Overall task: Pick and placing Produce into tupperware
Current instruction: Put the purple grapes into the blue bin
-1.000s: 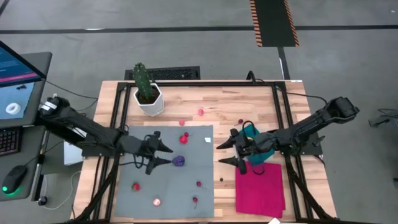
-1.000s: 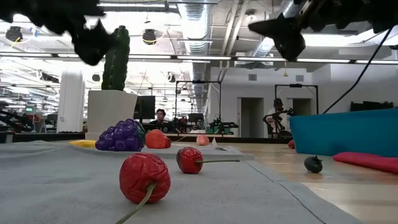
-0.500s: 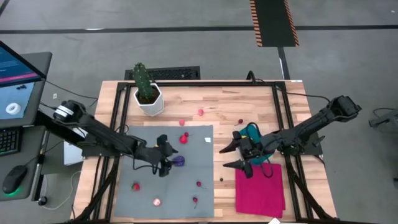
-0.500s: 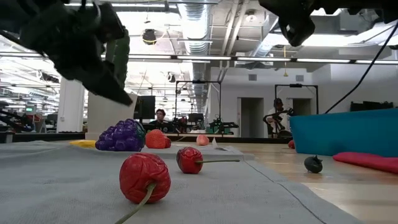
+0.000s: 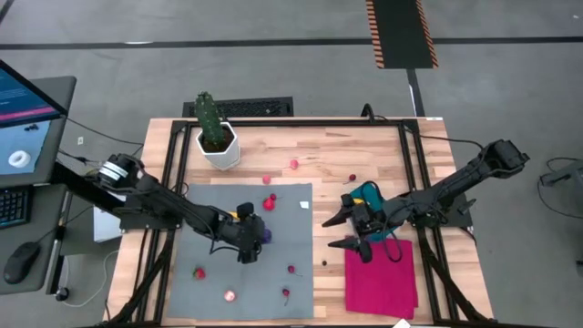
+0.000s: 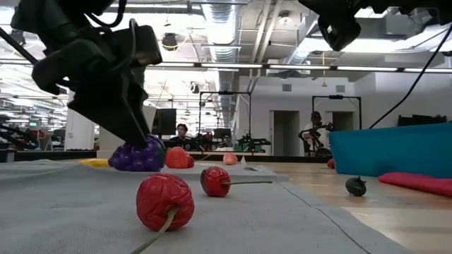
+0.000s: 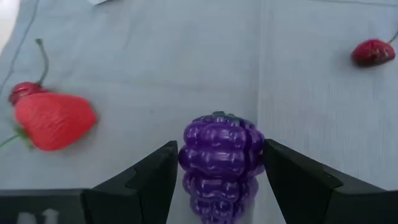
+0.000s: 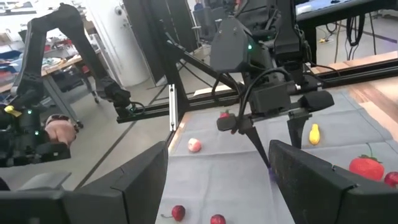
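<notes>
Wooden table (image 5: pixel 364 155): carries all items below.

Grey mat (image 5: pixel 209 273): covers the table's 8 o'clock quarter; most of the produce lies on it.

Magenta cloth (image 5: pixel 383 278): at 5 o'clock, beside the mat.

Left gripper (image 5: pixel 250 239): lowered at the mat's middle, fingers spread to either side of the purple grape bunch (image 7: pixel 219 158); in the left wrist view a finger stands on each flank of the grapes, and contact cannot be told.

Right gripper (image 5: pixel 342 231): raised above the table between mat and cloth, fingers spread wide, holding nothing.

Cactus (image 5: pixel 209 117) in white pot (image 5: pixel 221 150): at 11 o'clock.

Teal tub (image 5: pixel 372 205): at 3 o'clock of the mat, touching the cloth's far edge, partly hidden by the right arm.

Strawberry (image 7: pixel 55 121): on the mat just beside the grapes.

Small red fruits (image 5: pixel 199 272): scattered along the mat's 6 o'clock edge, with a pink one (image 5: pixel 230 296).

Small yellow fruit (image 8: pixel 314 134): on the mat.
</notes>
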### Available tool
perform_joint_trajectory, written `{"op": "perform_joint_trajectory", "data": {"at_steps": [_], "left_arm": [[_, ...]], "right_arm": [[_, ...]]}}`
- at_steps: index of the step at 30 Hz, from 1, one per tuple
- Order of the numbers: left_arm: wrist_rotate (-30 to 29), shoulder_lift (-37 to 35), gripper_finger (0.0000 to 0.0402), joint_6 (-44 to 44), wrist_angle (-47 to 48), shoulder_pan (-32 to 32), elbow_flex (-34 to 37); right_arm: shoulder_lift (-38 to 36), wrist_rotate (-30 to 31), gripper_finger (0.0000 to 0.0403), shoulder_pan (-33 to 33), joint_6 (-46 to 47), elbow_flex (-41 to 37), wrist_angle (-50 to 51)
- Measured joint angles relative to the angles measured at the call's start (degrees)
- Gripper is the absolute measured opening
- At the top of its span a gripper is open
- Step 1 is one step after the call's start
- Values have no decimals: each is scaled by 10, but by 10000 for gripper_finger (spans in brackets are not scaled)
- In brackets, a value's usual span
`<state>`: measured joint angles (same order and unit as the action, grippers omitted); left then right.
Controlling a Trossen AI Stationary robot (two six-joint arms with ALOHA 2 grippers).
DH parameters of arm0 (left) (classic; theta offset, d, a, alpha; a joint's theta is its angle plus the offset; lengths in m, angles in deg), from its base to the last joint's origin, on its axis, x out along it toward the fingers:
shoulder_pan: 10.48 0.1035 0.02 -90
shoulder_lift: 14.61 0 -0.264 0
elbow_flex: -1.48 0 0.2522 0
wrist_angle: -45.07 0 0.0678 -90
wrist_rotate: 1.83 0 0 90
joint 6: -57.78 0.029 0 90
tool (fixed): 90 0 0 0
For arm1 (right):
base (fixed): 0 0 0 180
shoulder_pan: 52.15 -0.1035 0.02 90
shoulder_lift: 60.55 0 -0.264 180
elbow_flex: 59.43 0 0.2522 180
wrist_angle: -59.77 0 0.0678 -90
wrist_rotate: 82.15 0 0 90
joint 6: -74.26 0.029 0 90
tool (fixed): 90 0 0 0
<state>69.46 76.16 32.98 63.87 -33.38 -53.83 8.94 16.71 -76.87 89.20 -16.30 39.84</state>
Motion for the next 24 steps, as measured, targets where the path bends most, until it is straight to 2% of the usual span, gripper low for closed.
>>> {"op": "perform_joint_trajectory", "data": {"at_steps": [14, 24], "left_arm": [[29, 10, 224, -3, 3, 6, -1], [28, 10, 224, 6, -5, 9, 1]], "right_arm": [[0, 0, 302, 1, 0, 0, -2], [0, 1, 302, 1, 0, 0, -2]]}}
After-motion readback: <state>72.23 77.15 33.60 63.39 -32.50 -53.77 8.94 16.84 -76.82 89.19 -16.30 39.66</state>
